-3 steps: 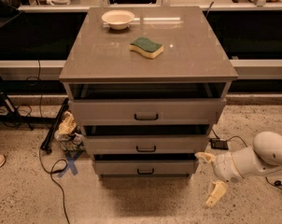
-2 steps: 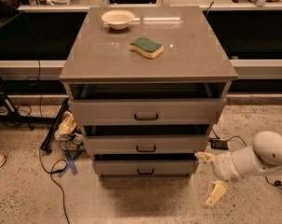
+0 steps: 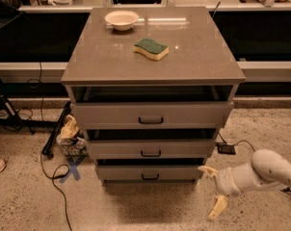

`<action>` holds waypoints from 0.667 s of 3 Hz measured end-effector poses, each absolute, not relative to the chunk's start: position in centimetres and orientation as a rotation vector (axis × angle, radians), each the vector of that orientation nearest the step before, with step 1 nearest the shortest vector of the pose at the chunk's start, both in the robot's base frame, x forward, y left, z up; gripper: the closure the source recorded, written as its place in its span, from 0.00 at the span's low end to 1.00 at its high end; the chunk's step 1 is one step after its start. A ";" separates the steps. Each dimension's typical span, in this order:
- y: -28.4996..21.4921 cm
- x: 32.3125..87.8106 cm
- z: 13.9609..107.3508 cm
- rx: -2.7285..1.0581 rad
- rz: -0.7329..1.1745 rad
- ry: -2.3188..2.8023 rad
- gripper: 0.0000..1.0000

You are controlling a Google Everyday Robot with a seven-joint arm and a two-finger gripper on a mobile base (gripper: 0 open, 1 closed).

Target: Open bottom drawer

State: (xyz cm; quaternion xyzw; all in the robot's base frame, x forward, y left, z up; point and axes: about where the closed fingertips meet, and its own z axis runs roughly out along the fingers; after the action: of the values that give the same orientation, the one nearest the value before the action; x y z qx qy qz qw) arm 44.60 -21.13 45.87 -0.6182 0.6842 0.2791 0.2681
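Observation:
The grey cabinet (image 3: 150,57) has three drawers. The bottom drawer (image 3: 150,173) is the lowest one, a grey flat front with a small black bar handle (image 3: 150,177); its front stands slightly behind the middle drawer (image 3: 150,149) above it. My gripper (image 3: 212,190) is low at the right, just beyond the bottom drawer's right end and apart from it. Its two pale yellow fingers (image 3: 218,207) are spread open and hold nothing. The white arm (image 3: 261,173) reaches in from the right edge.
A white bowl (image 3: 121,19) and a green-and-yellow sponge (image 3: 151,48) lie on the cabinet top. A bag of clutter (image 3: 71,136), black cables (image 3: 54,177) and a blue floor mark (image 3: 73,170) lie left of the cabinet. A small black box (image 3: 226,148) with a cable sits to the right.

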 end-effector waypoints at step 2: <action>-20.1 46.5 37.0 -1.719 0.694 1.748 0.00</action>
State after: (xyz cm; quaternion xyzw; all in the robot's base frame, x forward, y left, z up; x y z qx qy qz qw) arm 46.51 -20.07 36.96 -0.6453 0.6559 0.2603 0.2926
